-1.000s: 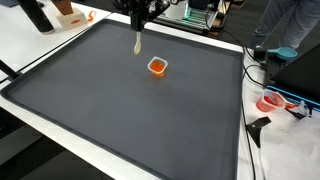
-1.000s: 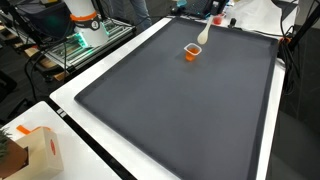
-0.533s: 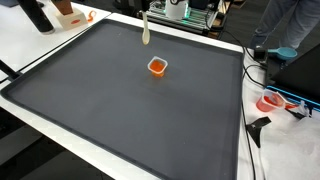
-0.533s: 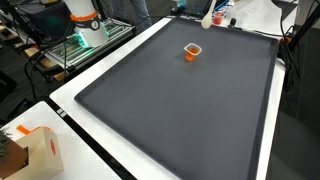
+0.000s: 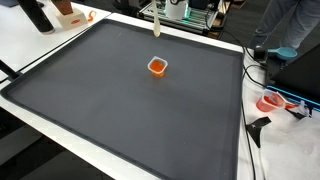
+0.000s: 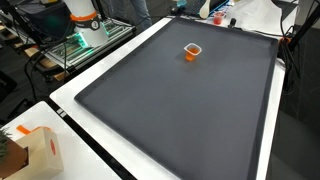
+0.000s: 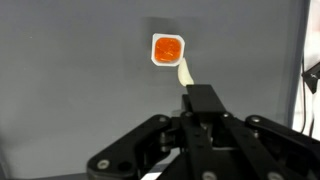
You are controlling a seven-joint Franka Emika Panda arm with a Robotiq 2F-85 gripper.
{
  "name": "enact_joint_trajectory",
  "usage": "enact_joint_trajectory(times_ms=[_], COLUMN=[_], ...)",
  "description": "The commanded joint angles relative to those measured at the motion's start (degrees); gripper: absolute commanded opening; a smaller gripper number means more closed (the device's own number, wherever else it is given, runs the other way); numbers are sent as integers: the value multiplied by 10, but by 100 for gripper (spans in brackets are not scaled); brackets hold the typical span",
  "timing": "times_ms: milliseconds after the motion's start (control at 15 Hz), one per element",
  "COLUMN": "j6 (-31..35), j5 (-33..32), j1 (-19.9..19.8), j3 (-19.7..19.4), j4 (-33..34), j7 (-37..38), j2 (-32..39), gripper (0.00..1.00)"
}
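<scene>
Hand [image 7: 197, 96] pinched narrow on the upper end of a cream spoon [image 7: 185, 73]. In the wrist view the spoon's free end points toward an orange cup [image 7: 168, 48] and is not touching it. In an exterior view the spoon [image 5: 157, 28] hangs roughly upright in the air over the far edge of the dark mat [image 5: 90, 100], and the hand is cut off at the top of the frame. The cup [image 5: 157, 66] stands upright on the far half of the mat, white-rimmed with an orange inside, well apart from the spoon. A cardboard box [image 6: 30, 150] sits on the white surface [image 6: 75, 120] at the near left.
</scene>
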Motion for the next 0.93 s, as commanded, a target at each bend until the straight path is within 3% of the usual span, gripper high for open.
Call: enact_joint_trajectory(times_ms=[0, 733, 800, 867], j6=[-3, -3, -3, -37], j5=[6, 11, 11, 49], j1=[-1, -2, -2, -14], j3=[0, 0, 0, 1], j4=[-1, -7, -7, 11], j7=[-3, -6, -6, -38], j2=[-2, -6, -6, 13], gripper=[13, 13, 3, 3])
